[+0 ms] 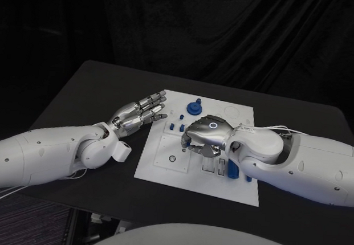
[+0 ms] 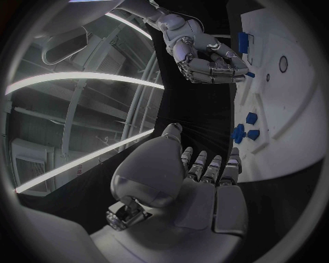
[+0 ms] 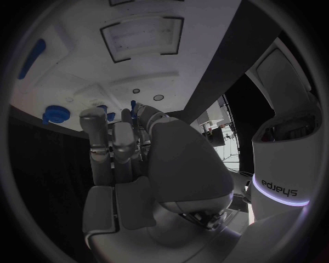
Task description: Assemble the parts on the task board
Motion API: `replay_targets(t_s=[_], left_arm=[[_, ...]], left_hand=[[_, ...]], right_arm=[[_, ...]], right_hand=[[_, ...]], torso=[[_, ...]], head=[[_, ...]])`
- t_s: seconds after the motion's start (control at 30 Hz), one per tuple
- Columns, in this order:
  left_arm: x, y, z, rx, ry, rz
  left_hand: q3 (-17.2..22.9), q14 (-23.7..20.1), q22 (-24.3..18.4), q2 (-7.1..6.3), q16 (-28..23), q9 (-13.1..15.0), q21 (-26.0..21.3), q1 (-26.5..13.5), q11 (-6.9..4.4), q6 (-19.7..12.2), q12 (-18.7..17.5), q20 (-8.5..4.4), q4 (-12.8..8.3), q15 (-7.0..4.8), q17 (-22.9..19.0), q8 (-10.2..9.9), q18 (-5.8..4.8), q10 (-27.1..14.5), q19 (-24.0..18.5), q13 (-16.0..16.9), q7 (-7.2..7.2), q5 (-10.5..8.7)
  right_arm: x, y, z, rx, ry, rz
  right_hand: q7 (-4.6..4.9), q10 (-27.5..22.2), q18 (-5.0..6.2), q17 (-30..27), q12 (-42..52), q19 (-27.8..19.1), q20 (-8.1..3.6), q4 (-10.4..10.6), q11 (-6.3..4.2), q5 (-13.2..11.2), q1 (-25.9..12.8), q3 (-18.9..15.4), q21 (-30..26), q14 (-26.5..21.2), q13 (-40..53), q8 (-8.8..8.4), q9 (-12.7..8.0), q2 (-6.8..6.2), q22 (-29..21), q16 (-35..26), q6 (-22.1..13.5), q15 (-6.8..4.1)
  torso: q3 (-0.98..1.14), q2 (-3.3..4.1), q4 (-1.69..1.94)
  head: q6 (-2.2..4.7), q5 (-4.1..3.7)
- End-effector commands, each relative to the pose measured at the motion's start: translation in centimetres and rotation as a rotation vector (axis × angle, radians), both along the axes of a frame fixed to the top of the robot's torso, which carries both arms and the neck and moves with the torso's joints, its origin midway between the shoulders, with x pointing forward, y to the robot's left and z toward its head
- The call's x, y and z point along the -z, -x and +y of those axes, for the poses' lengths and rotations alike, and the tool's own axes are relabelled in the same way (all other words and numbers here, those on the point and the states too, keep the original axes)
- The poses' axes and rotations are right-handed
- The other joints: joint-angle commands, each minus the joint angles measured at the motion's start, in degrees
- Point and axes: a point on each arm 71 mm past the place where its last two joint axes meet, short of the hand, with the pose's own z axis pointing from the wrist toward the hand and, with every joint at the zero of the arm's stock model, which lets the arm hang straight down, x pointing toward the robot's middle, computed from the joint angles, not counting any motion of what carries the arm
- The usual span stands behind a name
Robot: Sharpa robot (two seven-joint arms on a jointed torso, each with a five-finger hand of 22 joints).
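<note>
Right hand point(image 1: 206, 137) curling its fingers point(image 3: 113, 143) over the task board point(image 1: 235, 113), pinching a small blue part point(image 3: 134, 105), left hand point(image 1: 138, 114) hovering beside the board's edge, fingers point(image 2: 205, 167) spread, holding nothing.

From the head camera you look steeply down on the flat white rectangular task board point(image 1: 191, 179) lying on the matte black table point(image 1: 80, 92), with both arms reaching in from the sides. Your left wrist camera sits close behind the silver many-fingered left hand point(image 2: 205, 186), facing past it toward the board's edge point(image 2: 295, 109). Your right wrist camera sits just behind the right hand point(image 3: 137, 159), very near the board point(image 3: 171, 60). All three views share that board.
</note>
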Motion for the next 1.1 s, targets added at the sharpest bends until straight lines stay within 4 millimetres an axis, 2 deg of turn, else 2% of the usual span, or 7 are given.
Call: replay_targets(t_s=[0.03,0.2,0.3,0.5,0.67,1.1], left_arm=[[-0.3,0.0,-0.2,0.005,0.045,-0.031],[-0.3,0.0,-0.2,0.006,0.044,-0.028],[-0.2,0.0,-0.2,0.008,0.044,-0.026],[-0.1,0.1,-0.3,0.011,0.043,-0.020],[0.0,0.1,-0.3,0.013,0.043,-0.017],[0.3,0.1,-0.4,0.017,0.042,-0.010]], left_hand=[[0.00,-0.03,-0.05,-0.04,0.17,0.07,0.20,0.41,0.24,0.18,0.26,0.06,-0.33,0.22,0.08,0.22,0.69,0.00,0.18,0.05,0.29,0.28],[0.07,-0.03,-0.08,0.04,0.17,0.08,0.19,0.43,0.31,0.24,0.24,0.06,-0.39,0.24,0.08,0.23,0.67,0.00,0.18,0.05,0.36,0.32],[0.07,-0.03,-0.08,0.04,0.17,0.08,0.19,0.43,0.31,0.24,0.24,0.06,-0.39,0.24,0.08,0.23,0.67,0.00,0.18,0.05,0.36,0.32],[0.19,-0.03,-0.13,0.19,0.17,0.11,0.19,0.45,0.41,0.47,0.20,0.07,-0.46,0.31,0.08,0.27,0.64,-0.02,0.19,0.04,0.51,0.36],[0.22,-0.03,-0.07,0.23,0.18,0.12,0.20,0.46,0.44,0.51,0.16,0.08,-0.48,0.34,0.09,0.28,0.63,-0.04,0.21,0.03,0.56,0.37],[0.22,-0.03,-0.07,0.23,0.18,0.12,0.20,0.46,0.44,0.51,0.16,0.08,-0.48,0.34,0.09,0.28,0.63,-0.04,0.21,0.03,0.56,0.37]], right_arm=[[0.2,0.0,0.0,0.010,0.023,-0.006],[0.3,0.0,0.2,0.009,0.027,-0.003],[0.4,-0.1,0.3,0.008,0.028,-0.002],[0.5,-0.1,0.4,0.006,0.035,0.002],[0.6,-0.1,0.5,0.004,0.038,0.004],[1.4,-0.1,0.6,0.008,0.052,0.019]], right_hand=[[0.00,-0.04,0.86,0.10,-0.40,-0.20,0.04,-0.22,0.40,-0.39,-0.02,0.05,0.38,-0.20,-0.11,-0.47,-0.08,-0.68,4.99,0.14,-0.41,0.05],[0.04,-0.10,0.81,0.22,-0.55,-0.15,0.08,-0.09,0.46,-0.54,-0.20,0.00,0.57,-0.14,-0.17,-0.63,-0.11,-0.72,5.04,0.29,-0.47,0.10],[0.05,-0.15,0.81,0.14,-0.72,-0.17,0.13,0.01,0.49,-0.74,-0.36,-0.03,0.55,-0.15,-0.25,-0.87,-0.16,-0.79,5.03,0.25,-0.61,0.14],[0.05,-0.16,0.82,0.05,-0.84,-0.19,0.16,0.07,0.50,-0.87,-0.45,-0.03,0.50,-0.19,-0.30,-1.09,-0.21,-0.83,5.02,0.19,-0.79,0.17],[0.05,-0.14,0.82,0.06,-0.88,-0.18,0.17,0.12,0.50,-0.94,-0.50,-0.03,0.53,-0.19,-0.32,-1.17,-0.22,-0.83,5.02,0.20,-0.84,0.17],[0.03,-0.13,0.83,-0.04,-0.91,-0.21,0.18,0.12,0.49,-1.00,-0.50,-0.02,0.46,-0.23,-0.34,-1.22,-0.23,-0.82,5.01,0.11,-0.86,0.18]], torso=[[-0.03,0.03,0.03],[0.00,0.05,0.10],[0.05,0.07,-0.04],[-0.02,0.02,0.08],[0.02,0.04,-0.02],[0.03,0.04,0.00]], head=[[-0.01,0.04],[-0.01,-0.01],[-0.01,0.07],[-0.01,0.01],[-0.01,0.11],[-0.01,0.14]])
